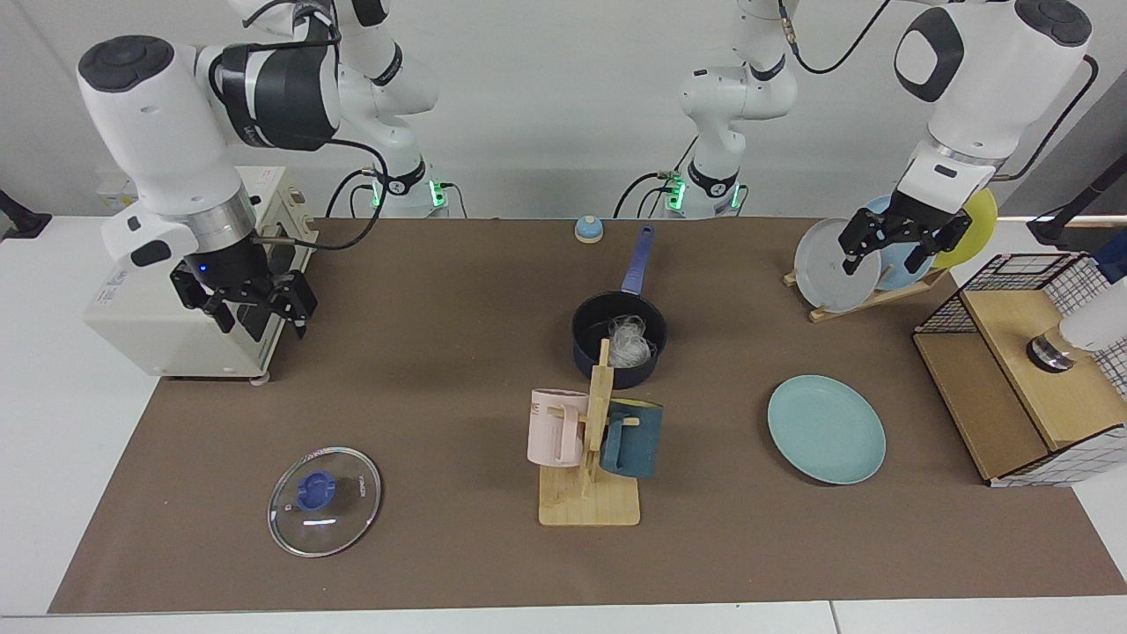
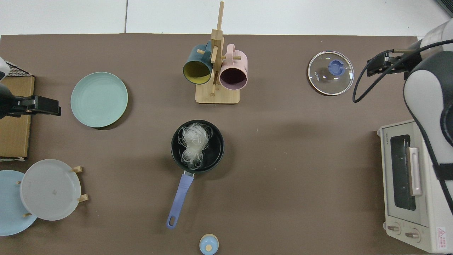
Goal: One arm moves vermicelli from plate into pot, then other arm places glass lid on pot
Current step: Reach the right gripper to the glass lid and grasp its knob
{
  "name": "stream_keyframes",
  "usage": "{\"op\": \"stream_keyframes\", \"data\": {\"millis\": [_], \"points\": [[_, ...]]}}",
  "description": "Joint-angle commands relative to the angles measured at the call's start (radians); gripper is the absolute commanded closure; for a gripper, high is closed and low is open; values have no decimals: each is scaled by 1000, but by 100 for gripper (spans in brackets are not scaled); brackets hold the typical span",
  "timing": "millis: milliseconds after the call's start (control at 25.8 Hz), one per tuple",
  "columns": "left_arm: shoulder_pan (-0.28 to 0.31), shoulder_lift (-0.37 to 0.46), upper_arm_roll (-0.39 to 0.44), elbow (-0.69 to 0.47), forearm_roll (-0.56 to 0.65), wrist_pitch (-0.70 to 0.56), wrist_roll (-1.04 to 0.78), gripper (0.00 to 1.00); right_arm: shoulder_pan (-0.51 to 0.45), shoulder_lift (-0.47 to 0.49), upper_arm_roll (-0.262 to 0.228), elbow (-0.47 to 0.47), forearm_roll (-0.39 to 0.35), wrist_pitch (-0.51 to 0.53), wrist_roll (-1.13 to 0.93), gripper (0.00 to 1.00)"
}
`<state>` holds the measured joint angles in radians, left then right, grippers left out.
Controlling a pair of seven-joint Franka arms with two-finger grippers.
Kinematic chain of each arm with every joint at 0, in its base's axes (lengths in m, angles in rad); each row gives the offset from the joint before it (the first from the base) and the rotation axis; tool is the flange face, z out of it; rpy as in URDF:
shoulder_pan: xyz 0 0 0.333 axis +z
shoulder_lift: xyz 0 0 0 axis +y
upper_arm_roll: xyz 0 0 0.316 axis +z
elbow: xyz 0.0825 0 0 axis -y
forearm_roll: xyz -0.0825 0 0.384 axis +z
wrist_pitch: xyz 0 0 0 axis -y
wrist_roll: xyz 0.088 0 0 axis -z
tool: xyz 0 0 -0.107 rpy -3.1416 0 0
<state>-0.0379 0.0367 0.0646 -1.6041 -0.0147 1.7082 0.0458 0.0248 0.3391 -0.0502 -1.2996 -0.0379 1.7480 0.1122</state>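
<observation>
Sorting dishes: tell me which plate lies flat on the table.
The teal plate, alone on the brown mat; the grey, light-blue and yellow ones stand in the wooden rack.

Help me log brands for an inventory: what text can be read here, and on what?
"KONKA", as far as it can be made out: on the glass lid, near its rim.
"TOSHIBA", faint: on the toaster oven, at a corner of its front.
"NE", the end of a partly hidden word: on the pink mug.
Too small to read: the warning sticker beside the oven's knobs.
</observation>
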Motion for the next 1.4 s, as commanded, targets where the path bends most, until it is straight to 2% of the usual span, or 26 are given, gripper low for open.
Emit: {"op": "stream_keyframes", "data": {"millis": [0,349,505,932,1242,1359], "points": [[-7,-26,1,-19,9,-15,0,0,-8,110,9,92,13,14,-32,1],[0,-27,1,-19,9,-16,2,0,-19,231,19,97,13,149,-37,1],[-4,-27,1,-19,9,-15,2,0,-5,314,7,160,10,176,-36,1],[-4,-27,1,-19,9,-16,2,0,-19,362,16,149,3,281,-60,1],[-4,-27,1,-19,9,-16,2,0,-28,362,18,88,16,340,-72,1],[-4,-27,1,-19,9,-16,2,0,-22,362,18,48,19,392,-74,1]]}}
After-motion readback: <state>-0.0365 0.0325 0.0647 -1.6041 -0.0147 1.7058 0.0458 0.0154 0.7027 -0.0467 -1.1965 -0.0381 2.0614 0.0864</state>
